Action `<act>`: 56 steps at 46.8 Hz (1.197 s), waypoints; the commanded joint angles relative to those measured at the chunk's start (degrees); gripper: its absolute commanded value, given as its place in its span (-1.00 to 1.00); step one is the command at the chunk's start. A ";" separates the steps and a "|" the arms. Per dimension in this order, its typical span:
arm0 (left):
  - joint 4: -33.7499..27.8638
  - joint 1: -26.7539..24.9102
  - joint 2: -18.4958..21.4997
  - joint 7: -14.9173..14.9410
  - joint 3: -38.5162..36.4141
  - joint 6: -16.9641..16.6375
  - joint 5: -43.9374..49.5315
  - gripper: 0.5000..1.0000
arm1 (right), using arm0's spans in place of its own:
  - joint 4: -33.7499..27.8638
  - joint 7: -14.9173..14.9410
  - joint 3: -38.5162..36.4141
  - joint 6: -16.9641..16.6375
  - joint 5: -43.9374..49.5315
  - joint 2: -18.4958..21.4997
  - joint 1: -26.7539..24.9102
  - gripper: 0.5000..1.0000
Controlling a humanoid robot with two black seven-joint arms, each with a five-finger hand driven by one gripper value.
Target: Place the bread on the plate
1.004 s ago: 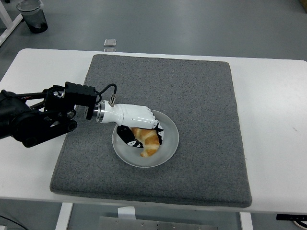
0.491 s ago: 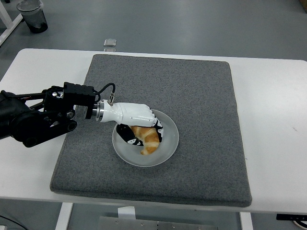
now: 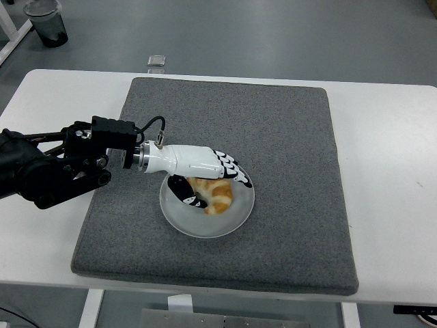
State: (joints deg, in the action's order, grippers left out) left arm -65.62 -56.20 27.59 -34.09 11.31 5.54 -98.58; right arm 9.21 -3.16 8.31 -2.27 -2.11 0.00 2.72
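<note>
While the bread lies on the plate, at the middle of the grey mat, the release step is judged to be in hand. The left hand is seen with fingers stretched out over the bread and thumb below it, nothing gripped. A clean lift up and away is called for next, so the bread is not dragged off the plate.

This looks like a lab or test room. A white table carries a grey mat on a bare grey floor, where a dark bin stands at the top left.
</note>
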 commanded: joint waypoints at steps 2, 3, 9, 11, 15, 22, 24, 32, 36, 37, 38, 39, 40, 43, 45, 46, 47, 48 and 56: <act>-0.12 -0.31 0.01 -0.10 -0.06 0.34 1.81 0.96 | 0.01 0.00 0.03 -0.01 0.00 0.00 0.00 0.73; -0.12 -0.49 0.01 -0.10 -0.06 0.43 2.16 0.96 | 0.01 0.00 -0.05 -0.01 0.00 0.00 0.00 0.73; -0.21 -1.02 0.10 -0.19 0.11 0.87 4.45 0.97 | 0.01 0.00 -0.05 -0.01 0.00 0.00 0.00 0.72; -0.21 -1.19 0.10 -0.19 0.20 0.96 4.98 0.97 | 0.01 0.00 0.03 0.07 0.00 0.00 0.00 0.73; -0.47 -2.25 0.36 -0.19 0.20 1.05 6.82 0.97 | 0.01 0.00 -0.05 -0.01 0.00 0.00 0.00 0.73; -0.56 -3.74 0.36 -0.28 0.29 2.27 11.74 0.97 | 0.01 0.00 0.03 0.07 0.00 0.00 0.00 0.72; -0.56 -4.01 0.36 -0.28 0.37 2.63 13.23 0.98 | 0.01 0.00 0.03 -0.01 0.00 0.00 0.00 0.72; -0.56 -4.36 0.10 -0.28 0.38 2.72 18.42 0.97 | 0.01 0.00 0.03 -0.01 0.00 0.00 0.00 0.72; -0.56 -4.27 0.01 -0.19 0.55 2.72 21.41 0.97 | 0.01 0.00 -0.05 0.07 0.00 0.00 0.00 0.72; -0.56 -4.18 0.01 -0.19 0.55 2.72 22.46 0.97 | 0.01 0.00 0.03 -0.01 0.00 0.00 0.00 0.73; -0.56 -4.10 0.01 -0.19 0.55 2.72 23.51 0.97 | 0.01 0.00 0.03 -0.01 0.00 0.00 0.00 0.72; -0.56 -4.01 0.01 -0.19 0.55 2.72 24.83 0.97 | 0.01 0.00 -0.05 -0.01 0.00 0.00 0.00 0.72; -0.56 -4.01 -0.08 -0.19 0.64 2.63 26.15 0.97 | 0.01 0.00 0.03 -0.01 0.00 0.00 0.00 0.73; -0.30 -3.83 -0.08 -0.10 0.55 2.63 31.07 0.98 | 0.01 0.00 0.03 -0.01 0.00 0.00 0.00 0.73; -0.12 -3.74 -0.08 -0.10 0.55 2.63 34.58 0.98 | 0.01 0.00 0.03 0.07 0.00 0.00 0.00 0.73; -0.03 -3.74 -0.17 -0.01 0.55 2.63 36.25 0.97 | 0.01 0.00 0.03 -0.01 0.00 0.00 0.00 0.73; 0.06 -3.74 -0.17 -0.01 0.55 2.63 38.01 0.97 | 0.01 0.00 0.03 -0.01 0.00 0.00 0.00 0.72; 0.32 -3.74 -0.17 -0.01 0.55 2.63 39.68 0.98 | 0.01 0.00 0.03 -0.01 0.00 0.00 0.00 0.73; 4.18 -3.66 -3.94 -0.01 0.90 1.84 54.88 0.98 | 0.01 0.00 0.03 -0.01 0.00 0.00 0.00 0.72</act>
State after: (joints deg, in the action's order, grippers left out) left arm -63.26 -59.86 25.18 -34.09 11.94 7.42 -49.30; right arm 9.23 -3.16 8.29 -2.29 -2.11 0.00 2.73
